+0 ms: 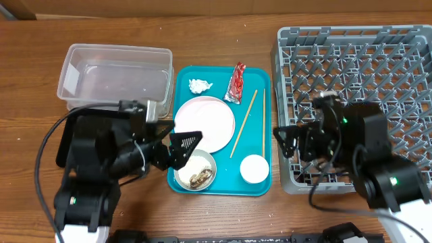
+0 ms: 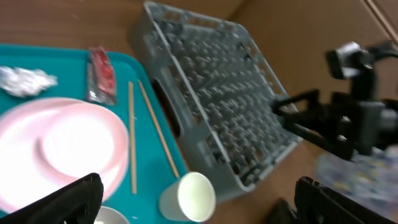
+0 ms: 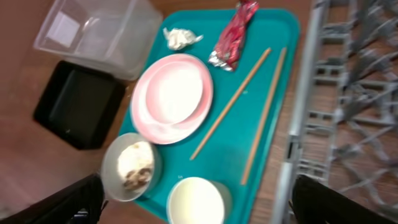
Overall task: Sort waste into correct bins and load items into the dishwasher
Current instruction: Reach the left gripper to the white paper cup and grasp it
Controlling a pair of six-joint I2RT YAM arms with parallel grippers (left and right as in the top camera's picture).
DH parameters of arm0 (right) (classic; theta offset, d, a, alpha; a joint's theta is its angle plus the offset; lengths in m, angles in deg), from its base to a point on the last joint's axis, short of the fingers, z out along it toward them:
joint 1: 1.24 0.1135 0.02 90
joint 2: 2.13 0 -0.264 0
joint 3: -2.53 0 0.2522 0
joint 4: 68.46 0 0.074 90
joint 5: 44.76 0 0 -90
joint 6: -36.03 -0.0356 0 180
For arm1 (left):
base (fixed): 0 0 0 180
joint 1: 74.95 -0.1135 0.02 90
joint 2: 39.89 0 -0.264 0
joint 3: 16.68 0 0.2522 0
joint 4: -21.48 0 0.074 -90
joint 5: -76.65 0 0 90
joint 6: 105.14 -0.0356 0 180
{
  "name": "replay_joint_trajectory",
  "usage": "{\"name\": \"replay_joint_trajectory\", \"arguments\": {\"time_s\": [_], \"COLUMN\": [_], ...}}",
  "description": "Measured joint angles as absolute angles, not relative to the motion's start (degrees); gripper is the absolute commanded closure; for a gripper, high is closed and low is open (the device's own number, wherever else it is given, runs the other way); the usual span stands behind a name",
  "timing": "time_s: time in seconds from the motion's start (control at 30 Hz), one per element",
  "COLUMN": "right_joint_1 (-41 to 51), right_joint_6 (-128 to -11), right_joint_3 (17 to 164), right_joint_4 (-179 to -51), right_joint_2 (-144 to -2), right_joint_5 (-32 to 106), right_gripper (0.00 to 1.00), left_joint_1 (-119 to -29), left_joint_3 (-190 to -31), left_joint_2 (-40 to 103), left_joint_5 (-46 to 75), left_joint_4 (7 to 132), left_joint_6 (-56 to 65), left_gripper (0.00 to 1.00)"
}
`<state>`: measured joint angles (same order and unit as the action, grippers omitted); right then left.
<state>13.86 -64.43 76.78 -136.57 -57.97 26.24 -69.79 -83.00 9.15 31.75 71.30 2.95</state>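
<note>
The left claw point(image 1: 182, 150) stood wide, its jaws far apart and holding nothing. It hung toward the near edge of the desk point(image 1: 223, 34), above the rim of a bowl point(image 1: 209, 169). It hung high above the desk. The bowl held rice point(image 3: 134, 158) and brown scraps point(image 1: 200, 179), and it sat on a teal tray point(image 1: 260, 77) in the middle of the desk. Just beyond the bowl, toward the far edge, a pink plate point(image 1: 204, 123) lay flat. A paper wad point(image 1: 199, 86) and a red wrapper point(image 1: 235, 84) lay side by side past the plate, at the tray's far end. Right of the plate lay two chopsticks point(image 1: 244, 123), apart from each other. A white cup point(image 1: 254, 169) stood upright nearer the near edge. A clear tub point(image 1: 115, 73) sat toward the far left corner. On its near side was a black tray point(image 3: 78, 112), mostly hidden under the left arm in the overhead view.

The right claw point(image 1: 285, 140) was likewise spread wide and empty. It hung over the gap between the teal tray and the grey rack point(image 1: 358, 61), by the rack's left wall. The rack filled the right side of the desk.
</note>
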Motion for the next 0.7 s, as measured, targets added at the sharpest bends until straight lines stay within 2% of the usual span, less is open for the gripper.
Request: {"name": "replay_joint_trajectory", "arguments": {"time_s": [0.13, 0.23, 0.33, 0.37, 0.5, 0.6, 0.7], "right_joint_1": [13.9, 13.9, 13.9, 13.9, 13.9, 13.9, 13.9], "right_joint_6": [-64.5, -66.2, -70.3, -71.9, -76.3, -77.7, -78.4], "right_joint_3": [76.9, 76.9, 76.9, 76.9, 76.9, 76.9, 76.9], "right_joint_4": [-136.3, -135.0, -134.1, -134.0, -134.1, -134.3, -135.1], "right_joint_2": [-60.6, -60.5, -60.2, -60.2, -59.9, -59.8, -59.8], "right_joint_5": [23.5, 23.1, 25.4, 26.5, 29.5, 30.6, 31.1], "right_gripper": [0.0, 0.0, 0.0, 0.0, 0.0, 0.0, 0.0], "left_joint_1": [-65.5, -56.3, -43.2, -39.2, -27.5, -24.6, -24.0], "left_joint_3": [-83.0, -83.0, -83.1, -83.1, -83.1, -83.5, -85.2], "left_joint_2": [13.4, 16.0, 18.4, 19.4, 24.9, 30.4, 37.0], "left_joint_5": [31.7, 25.0, 13.9, 10.0, -3.9, -8.5, -10.5], "left_joint_4": [75.5, 78.1, 78.1, 77.8, 74.1, 70.8, 73.2], "left_joint_6": [2.9, 3.1, 4.3, 4.9, 7.0, 7.9, 9.0], "left_gripper": [0.0, 0.0, 0.05, 0.07, 0.28, 0.24, 0.2]}}
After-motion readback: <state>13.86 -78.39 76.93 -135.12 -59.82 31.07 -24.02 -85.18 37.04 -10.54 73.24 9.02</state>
